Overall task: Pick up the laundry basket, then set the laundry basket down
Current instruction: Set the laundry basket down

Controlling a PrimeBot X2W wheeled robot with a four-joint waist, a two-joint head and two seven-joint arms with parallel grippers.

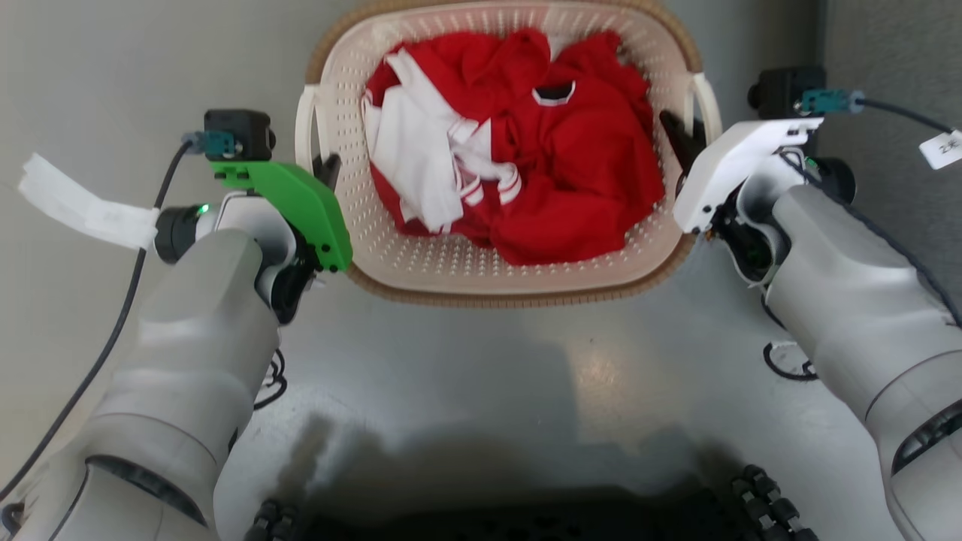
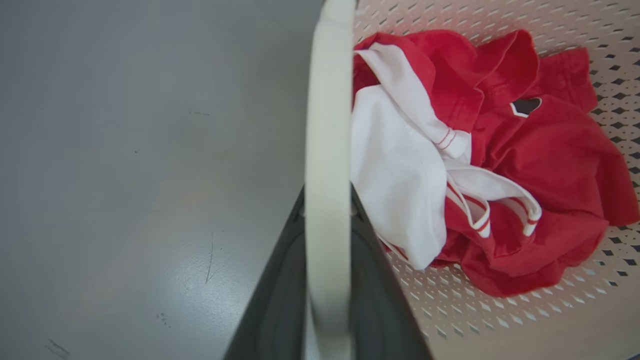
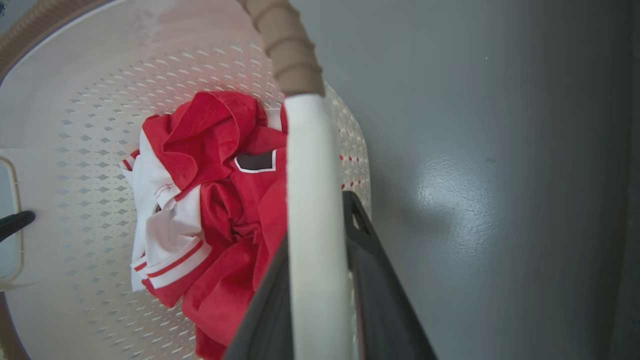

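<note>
Right, the basket [image 1: 511,294] is dead centre ahead of the robot against the grey floor [image 1: 526,361]: cream perforated walls, brown woven rim, and a heap of red and white clothes [image 1: 571,165] bunched inside. The left gripper [image 1: 328,167] is at the left handle [image 1: 304,120] and the right gripper [image 1: 680,134] is at the right handle [image 1: 709,94], one on each side, with the arms reaching in from the bottom corners. In the left wrist view the white loop runs straight up between the two dark fingers [image 2: 280,285]. One finger is outside, one is on the basket's side, and both are pressed to the loop, so the jaws are pinching that handle. The right wrist view tells the same story: dark fingers [image 3: 370,280] straddle the white loop just below where the brown rim begins, jaws tight against it. Across the basket in that view, a dark fingertip [image 3: 17,220] of the left gripper pokes through the far handle. The clothes lie mid-basket, white piece toward the robot's left, red toward the right, with a small black patch [image 1: 554,92] edged in white on top. Whether the base is touching the floor or clear of it, I can't tell.
</note>
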